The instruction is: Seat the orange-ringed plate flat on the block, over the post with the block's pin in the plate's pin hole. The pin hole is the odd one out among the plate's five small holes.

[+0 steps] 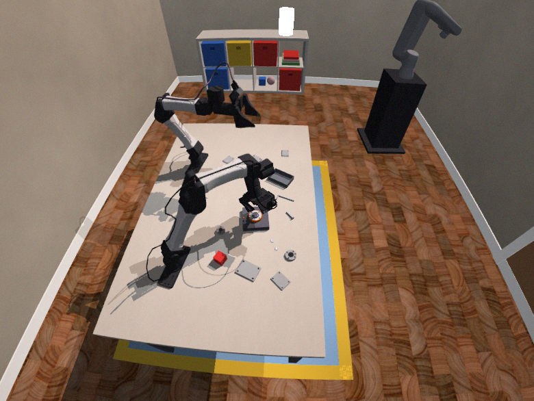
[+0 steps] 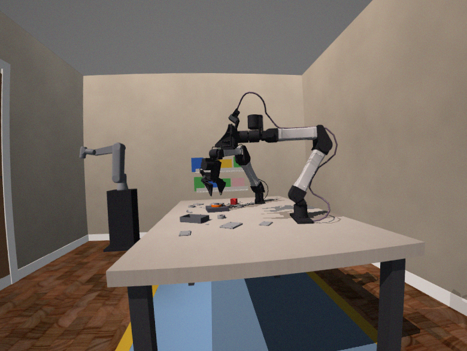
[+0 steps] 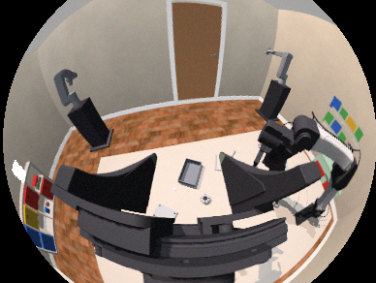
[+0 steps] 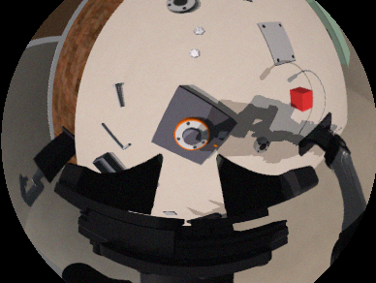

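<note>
Beige walls, wood-block floor, white cubby shelf point(image 1: 252, 35) point(image 3: 22, 199), brown door point(image 3: 198, 50).
</note>
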`<action>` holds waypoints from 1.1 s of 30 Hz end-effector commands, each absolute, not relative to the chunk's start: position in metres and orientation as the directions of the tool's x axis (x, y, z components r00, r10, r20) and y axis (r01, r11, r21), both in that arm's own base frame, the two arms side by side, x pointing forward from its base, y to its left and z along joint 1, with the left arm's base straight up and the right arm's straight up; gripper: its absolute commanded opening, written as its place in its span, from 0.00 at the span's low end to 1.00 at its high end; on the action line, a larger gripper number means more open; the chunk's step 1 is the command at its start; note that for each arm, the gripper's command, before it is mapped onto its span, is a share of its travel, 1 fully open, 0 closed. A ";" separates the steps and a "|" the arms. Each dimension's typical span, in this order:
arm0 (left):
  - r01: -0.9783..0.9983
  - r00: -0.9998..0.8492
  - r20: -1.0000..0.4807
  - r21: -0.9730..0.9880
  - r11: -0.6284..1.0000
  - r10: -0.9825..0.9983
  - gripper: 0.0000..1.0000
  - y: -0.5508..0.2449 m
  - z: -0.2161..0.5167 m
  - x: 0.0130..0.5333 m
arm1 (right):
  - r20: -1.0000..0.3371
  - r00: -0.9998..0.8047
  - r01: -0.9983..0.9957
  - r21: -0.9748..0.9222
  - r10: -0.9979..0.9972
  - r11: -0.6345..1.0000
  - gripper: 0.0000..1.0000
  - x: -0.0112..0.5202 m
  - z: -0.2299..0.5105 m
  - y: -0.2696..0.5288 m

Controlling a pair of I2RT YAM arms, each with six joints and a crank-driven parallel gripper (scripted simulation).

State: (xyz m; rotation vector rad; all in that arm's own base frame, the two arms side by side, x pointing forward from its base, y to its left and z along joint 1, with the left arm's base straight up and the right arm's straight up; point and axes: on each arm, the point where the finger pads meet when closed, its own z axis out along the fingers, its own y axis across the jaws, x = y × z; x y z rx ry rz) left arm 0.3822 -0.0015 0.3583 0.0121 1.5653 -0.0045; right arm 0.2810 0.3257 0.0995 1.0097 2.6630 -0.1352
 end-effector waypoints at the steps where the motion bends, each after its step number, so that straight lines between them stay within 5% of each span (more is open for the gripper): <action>1: 0.016 0.001 -1.000 -0.001 1.000 -0.001 1.00 -0.003 0.356 0.377 | -0.308 -0.708 0.663 0.020 0.636 0.748 0.86 0.282 0.103 0.320; 16: 0.002 0.032 -0.999 -0.002 1.000 -0.002 1.00 -0.002 0.375 0.380 | -0.288 -0.781 0.505 0.229 0.554 0.832 0.86 0.328 0.138 0.303; 33: 0.012 -0.034 -0.999 -0.004 1.000 -0.004 1.00 -0.006 0.346 0.386 | -0.484 -0.740 0.260 0.434 0.467 0.863 0.86 0.385 0.203 0.230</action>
